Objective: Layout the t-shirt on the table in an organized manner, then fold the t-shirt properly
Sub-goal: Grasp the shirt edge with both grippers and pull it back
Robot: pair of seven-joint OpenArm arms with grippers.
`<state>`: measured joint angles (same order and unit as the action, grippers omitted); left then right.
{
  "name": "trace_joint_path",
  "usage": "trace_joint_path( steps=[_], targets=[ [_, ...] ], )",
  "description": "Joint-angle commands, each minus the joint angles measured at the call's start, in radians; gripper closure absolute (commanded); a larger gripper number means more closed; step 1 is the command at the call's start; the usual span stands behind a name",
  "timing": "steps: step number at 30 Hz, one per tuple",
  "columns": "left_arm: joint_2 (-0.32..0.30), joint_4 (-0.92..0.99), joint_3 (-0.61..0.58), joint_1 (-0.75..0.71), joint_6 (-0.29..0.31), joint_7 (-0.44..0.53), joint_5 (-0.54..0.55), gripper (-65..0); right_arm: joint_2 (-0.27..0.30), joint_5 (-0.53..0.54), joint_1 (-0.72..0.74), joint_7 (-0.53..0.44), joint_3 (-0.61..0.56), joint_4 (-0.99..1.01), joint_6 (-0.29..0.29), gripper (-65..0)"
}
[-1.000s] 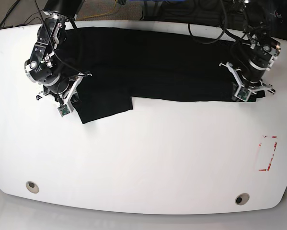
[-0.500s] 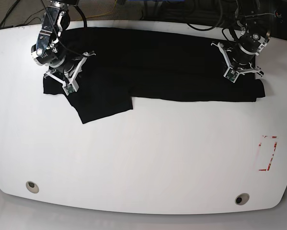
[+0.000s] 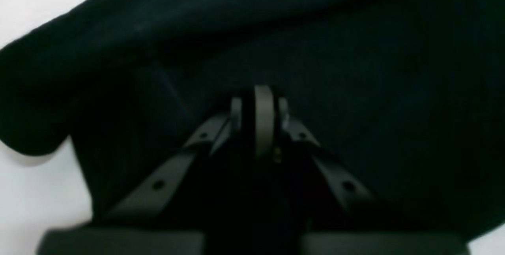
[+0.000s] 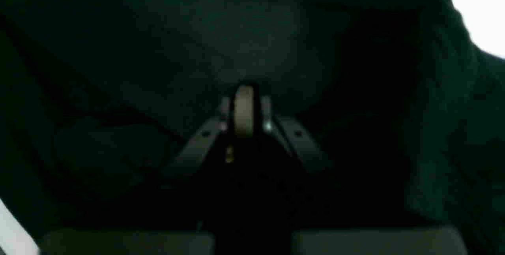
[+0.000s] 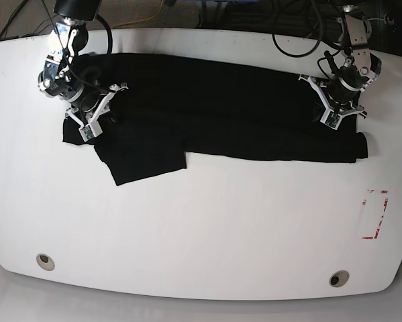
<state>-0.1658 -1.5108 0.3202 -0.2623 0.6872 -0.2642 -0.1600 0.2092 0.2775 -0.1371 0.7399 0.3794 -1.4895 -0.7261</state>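
The black t-shirt (image 5: 214, 100) lies spread in a long band across the back half of the white table (image 5: 201, 228), one sleeve flap hanging toward the front at the left. My left gripper (image 5: 333, 121) rests on the shirt's right end, and my right gripper (image 5: 88, 131) on its left end by the sleeve. In the left wrist view the gripper (image 3: 262, 93) is shut, its tips pressed into the t-shirt (image 3: 355, 49). The right wrist view shows the same, with the gripper (image 4: 244, 91) shut in dark folds of the t-shirt (image 4: 158, 30).
A red rectangular outline mark (image 5: 375, 215) sits near the table's right edge. Two round metal inserts (image 5: 45, 261) (image 5: 339, 278) lie near the front edge. Cables run behind the back edge. Bare white table (image 3: 31, 192) shows beside the cloth.
Both grippers moved from the shirt's front edge toward the back, then slightly forward again. The shirt has slid toward the front, its right end now lower and slanted.
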Motion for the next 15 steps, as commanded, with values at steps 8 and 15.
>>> trace_joint_path(
  steps=[8, 15],
  targets=[
    [-0.011, 0.0, -0.02, 0.002, 0.011, -0.137, -0.094, -2.3, 0.06, -0.082, 0.083, 0.07, 0.002, 0.094, 0.028, -2.3],
    [-0.005, -0.115, -0.013, -0.005, 0.011, -0.16, -0.094, -2.3, 0.077, -0.077, 0.093, 0.126, 0.002, -0.03, 0.028, -2.9]
  ],
)
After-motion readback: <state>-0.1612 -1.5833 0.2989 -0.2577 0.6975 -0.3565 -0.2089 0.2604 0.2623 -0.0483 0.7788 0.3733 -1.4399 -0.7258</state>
